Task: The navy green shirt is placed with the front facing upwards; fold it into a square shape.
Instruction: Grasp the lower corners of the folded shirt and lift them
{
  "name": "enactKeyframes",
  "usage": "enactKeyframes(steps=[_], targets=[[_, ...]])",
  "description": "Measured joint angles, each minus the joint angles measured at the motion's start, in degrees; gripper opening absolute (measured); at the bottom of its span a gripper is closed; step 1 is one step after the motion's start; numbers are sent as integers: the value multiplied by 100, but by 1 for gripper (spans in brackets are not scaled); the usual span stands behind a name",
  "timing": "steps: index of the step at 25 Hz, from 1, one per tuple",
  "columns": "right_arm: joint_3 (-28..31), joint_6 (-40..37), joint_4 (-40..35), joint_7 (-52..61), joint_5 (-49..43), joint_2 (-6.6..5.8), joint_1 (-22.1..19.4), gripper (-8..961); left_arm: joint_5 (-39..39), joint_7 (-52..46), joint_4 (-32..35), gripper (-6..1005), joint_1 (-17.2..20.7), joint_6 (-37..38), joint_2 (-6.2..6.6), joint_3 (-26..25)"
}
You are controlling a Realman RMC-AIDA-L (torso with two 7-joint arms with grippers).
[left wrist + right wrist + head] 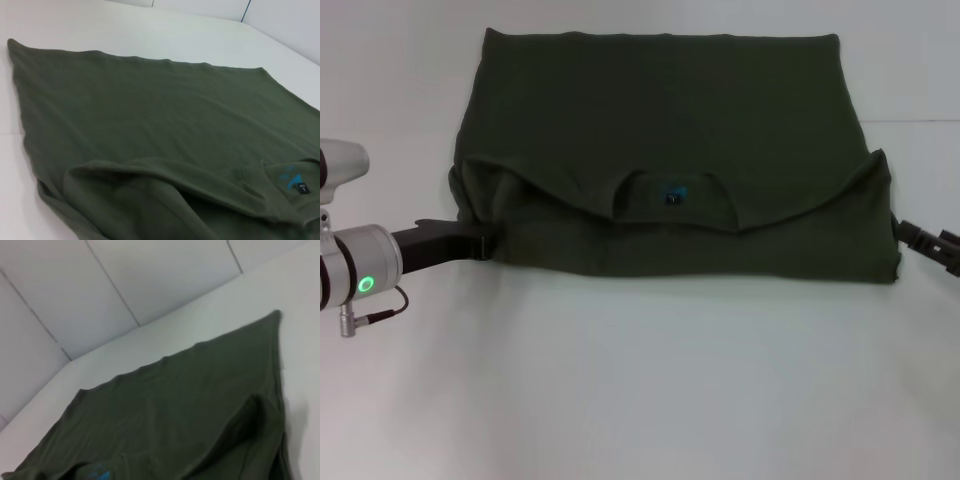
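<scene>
The navy green shirt [660,100] lies spread on the white table [650,380], its lettering hidden. Its collar end is toward me, and a near band is doubled over. The round collar and a small blue neck label [673,194] show at the middle of that band. My left gripper [485,240] reaches in at the shirt's near left corner, its tip against the folded cloth. My right gripper [910,233] sits at the near right edge, just beside the cloth. The left wrist view shows the shirt [150,110] with the label [295,181]; the right wrist view shows the shirt [190,400] from the other side.
Bare white tabletop stretches between me and the shirt's near edge. White wall panels [150,275] rise behind the table's far side. No other objects are in view.
</scene>
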Motion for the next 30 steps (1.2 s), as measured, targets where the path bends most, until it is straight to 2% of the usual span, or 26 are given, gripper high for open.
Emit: enactKeyframes(steps=[9,30], targets=[[-33,511,426,73,4,-3,227,941,-48,-67,65,32,-14,111,5,1],[-158,853,747,68,-28,7,495,941,-142,-66,77,32,21,207,-4,-9]])
